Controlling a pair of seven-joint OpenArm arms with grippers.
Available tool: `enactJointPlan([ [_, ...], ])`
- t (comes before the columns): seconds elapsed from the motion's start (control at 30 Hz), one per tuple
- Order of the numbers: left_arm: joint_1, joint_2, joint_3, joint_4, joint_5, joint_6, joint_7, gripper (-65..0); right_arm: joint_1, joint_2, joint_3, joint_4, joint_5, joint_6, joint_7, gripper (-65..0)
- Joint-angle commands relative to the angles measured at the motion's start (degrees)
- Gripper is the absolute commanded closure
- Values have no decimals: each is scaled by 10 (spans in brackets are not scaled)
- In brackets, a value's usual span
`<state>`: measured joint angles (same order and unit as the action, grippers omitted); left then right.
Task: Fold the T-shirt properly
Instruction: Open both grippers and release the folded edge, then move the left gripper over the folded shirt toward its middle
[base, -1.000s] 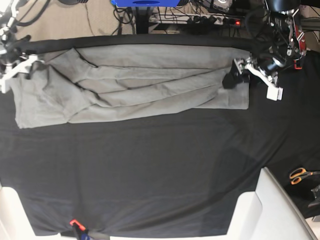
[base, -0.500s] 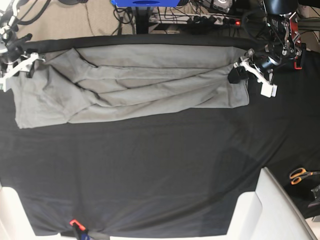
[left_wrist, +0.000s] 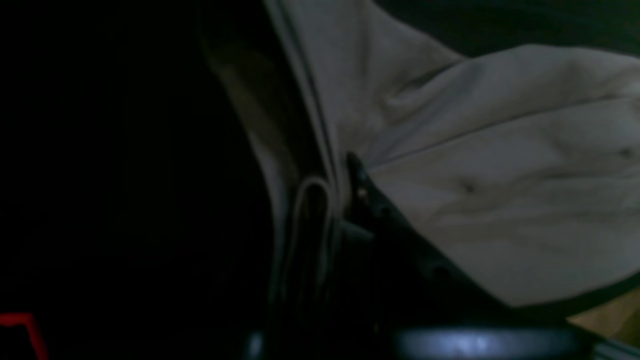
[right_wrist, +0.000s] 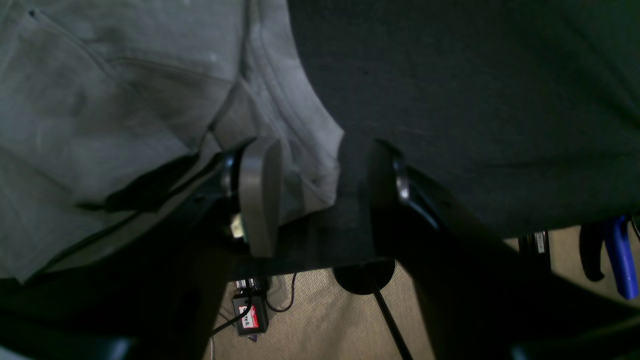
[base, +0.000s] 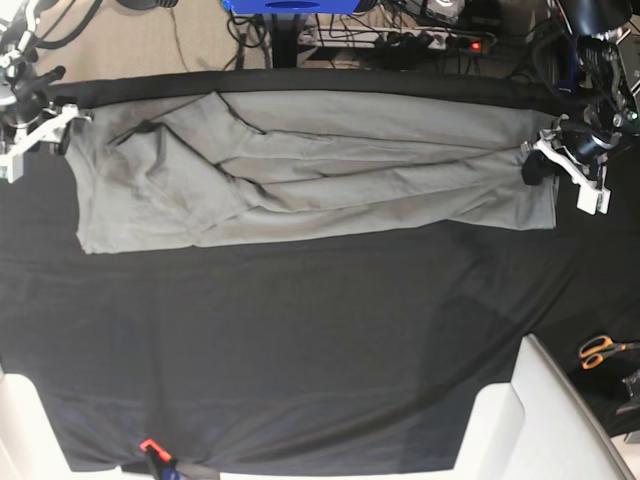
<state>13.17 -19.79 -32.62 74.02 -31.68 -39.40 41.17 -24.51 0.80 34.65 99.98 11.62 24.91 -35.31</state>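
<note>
The light-grey T-shirt (base: 330, 165) lies in a long wrinkled band across the far part of the table. My left gripper (base: 531, 168) is at the shirt's right end, shut on its edge. The left wrist view shows the cloth (left_wrist: 500, 200) pinched at the black fingertips (left_wrist: 357, 175). My right gripper (base: 45, 128) hovers at the shirt's left end, open. In the right wrist view its two fingers (right_wrist: 260, 195) stand apart, and a hemmed corner of the T-shirt (right_wrist: 300, 150) lies on the cover between them, untouched by the far finger.
The black cloth table cover (base: 300, 340) spans the whole table. Orange-handled scissors (base: 600, 350) lie at the right edge. A white panel (base: 545, 420) stands at the front right, and an orange clamp (base: 150, 446) sits at the front edge. Cables and a power strip (base: 420, 40) lie beyond the far edge.
My left gripper closed on the shirt's right edge and pulled to the right. The whole shirt slid right, stretching flatter. The right gripper stayed in place.
</note>
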Motion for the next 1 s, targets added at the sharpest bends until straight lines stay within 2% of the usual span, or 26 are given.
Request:
enactJointPlan([
  [0.0,11,-6,-2,34,-8,-6,-10,0,-1,6,4,7,3,-1,11,-266],
  [0.1,43,20,7,103,-7,-6,-10,0,0,6,4,7,3,-1,11,-266],
  [0.13,50,25,22,124,-4,3,-10,0,0,6,4,7,3,-1,11,-266],
  [0.2,67,37,59,167,23,37,-10,0,1,6,3,7,3,-1,11,-266],
  [0.27,79,66,98,206,62,73,-10,0,2,6,3,7,3,-1,11,-266],
  [0.4,80,122,159,248,150,117,-9,0,3,6,3,7,3,-1,11,-266],
  [0.53,73,162,217,255,217,125,-9,0,3,6,3,7,3,-1,11,-266],
  [0.63,60,181,254,253,243,125,-8,0,3,6,3,7,3,-1,11,-266],
  [0.77,43,205,294,250,261,139,-7,0,3,7,3,7,3,-1,11,-266],
  [0.97,11,217,345,212,257,153,-7,0,4,7,3,7,3,-1,11,-266],
])
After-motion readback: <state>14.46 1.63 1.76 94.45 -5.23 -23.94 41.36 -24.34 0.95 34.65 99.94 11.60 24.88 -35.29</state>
